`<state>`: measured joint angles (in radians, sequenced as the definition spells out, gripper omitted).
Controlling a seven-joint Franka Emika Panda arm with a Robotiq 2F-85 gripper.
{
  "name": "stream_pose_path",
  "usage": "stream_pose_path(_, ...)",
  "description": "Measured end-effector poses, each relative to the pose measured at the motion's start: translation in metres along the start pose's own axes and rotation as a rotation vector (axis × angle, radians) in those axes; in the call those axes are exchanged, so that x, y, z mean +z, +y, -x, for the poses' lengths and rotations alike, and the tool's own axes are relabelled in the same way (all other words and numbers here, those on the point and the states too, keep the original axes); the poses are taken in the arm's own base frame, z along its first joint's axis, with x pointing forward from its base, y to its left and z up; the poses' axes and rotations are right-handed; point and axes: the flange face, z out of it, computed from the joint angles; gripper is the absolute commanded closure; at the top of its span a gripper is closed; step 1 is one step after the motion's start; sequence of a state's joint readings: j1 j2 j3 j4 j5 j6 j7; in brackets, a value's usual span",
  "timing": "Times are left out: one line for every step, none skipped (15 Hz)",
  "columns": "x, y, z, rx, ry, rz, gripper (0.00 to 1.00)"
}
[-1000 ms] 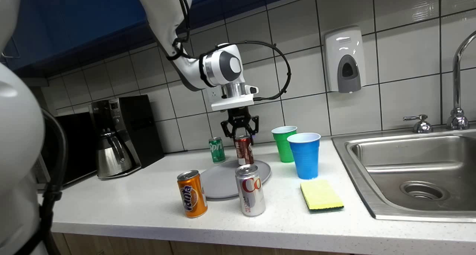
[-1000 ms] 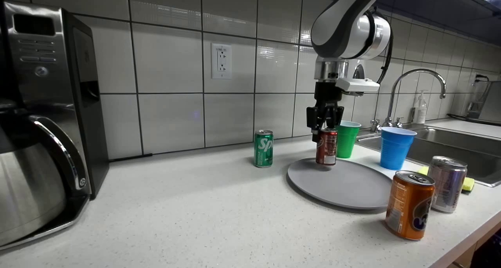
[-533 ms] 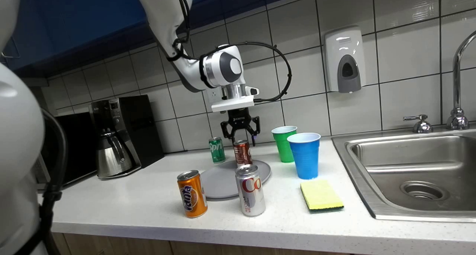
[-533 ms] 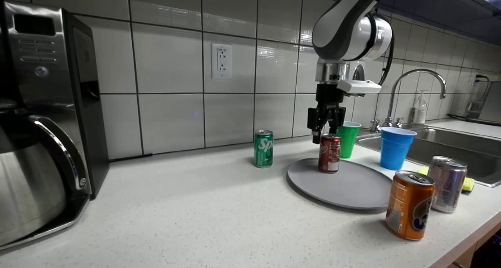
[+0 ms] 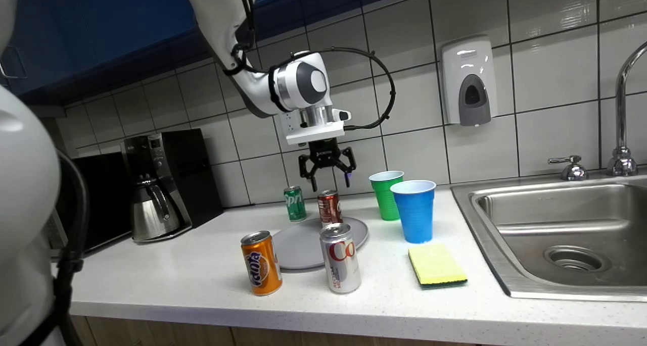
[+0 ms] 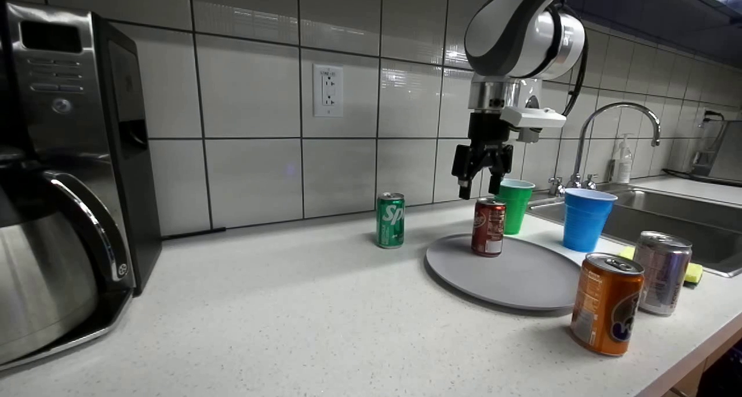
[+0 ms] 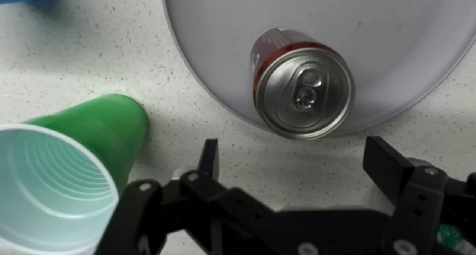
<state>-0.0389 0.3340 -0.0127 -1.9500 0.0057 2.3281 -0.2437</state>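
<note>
Pale tiles [image 6: 249,171] back the speckled surface [image 6: 290,304] over which my end effector [image 5: 331,184] hangs; mine is the sole arm [image 5: 303,86], so no other is nearer. I have nothing in my grasp: my fingers [image 7: 386,167] stand released and wide apart, with bare space between them. What counts for me is the vertical relation. Just below my fingertips, and touching neither, a red can [image 6: 488,229] stands upright, its long axis about parallel to the way my fingers point down. Through the wrist view its lid [image 7: 305,93] faces me and falls between the lines of the two fingers, though how squarely it sits under the gap I cannot tell. The can rests on a gray plate [image 6: 516,281], near the rim toward the tiles, and most of that plate spreads out from beneath me, away from them. Past one finger, near me, stands a green cup [image 7: 122,132], with a blue cup [image 5: 417,217] farther out on that side; past the opposite finger stands a green can [image 5: 294,204]. An orange can [image 5: 261,265] and a silver can [image 5: 340,262] are well apart from me, across the plate.
</note>
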Motion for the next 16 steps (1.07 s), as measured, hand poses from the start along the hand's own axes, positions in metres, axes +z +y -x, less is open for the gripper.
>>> stream_pose_path(-0.005,0.000,0.000,-0.001,0.008,0.001,0.00)
stream_pose_path(-0.009,-0.001,-0.001,-0.002,0.014,0.003,0.00)
stream_pose_path(-0.013,-0.003,-0.001,-0.004,0.020,0.004,0.00)
stream_pose_path(-0.016,-0.005,-0.002,-0.008,0.025,0.004,0.00)
stream_pose_path(-0.018,-0.007,-0.002,-0.013,0.029,0.004,0.00)
stream_pose_path(-0.020,-0.011,-0.003,-0.018,0.032,0.004,0.00)
stream_pose_path(-0.022,-0.015,-0.004,-0.025,0.035,0.003,0.00)
stream_pose_path(-0.023,-0.019,-0.005,-0.032,0.037,0.002,0.00)
stream_pose_path(-0.024,-0.024,-0.006,-0.040,0.039,0.001,0.00)
stream_pose_path(-0.025,-0.029,-0.007,-0.049,0.041,-0.001,0.00)
stream_pose_path(-0.026,-0.034,-0.008,-0.057,0.043,-0.002,0.00)
stream_pose_path(-0.026,-0.040,-0.009,-0.066,0.043,-0.004,0.00)
stream_pose_path(-0.026,-0.046,-0.010,-0.076,0.044,-0.006,0.00)
stream_pose_path(-0.026,-0.052,-0.011,-0.085,0.044,-0.008,0.00)
stream_pose_path(-0.026,-0.058,-0.012,-0.096,0.044,-0.010,0.00)
stream_pose_path(-0.026,-0.065,-0.013,-0.107,0.045,-0.012,0.00)
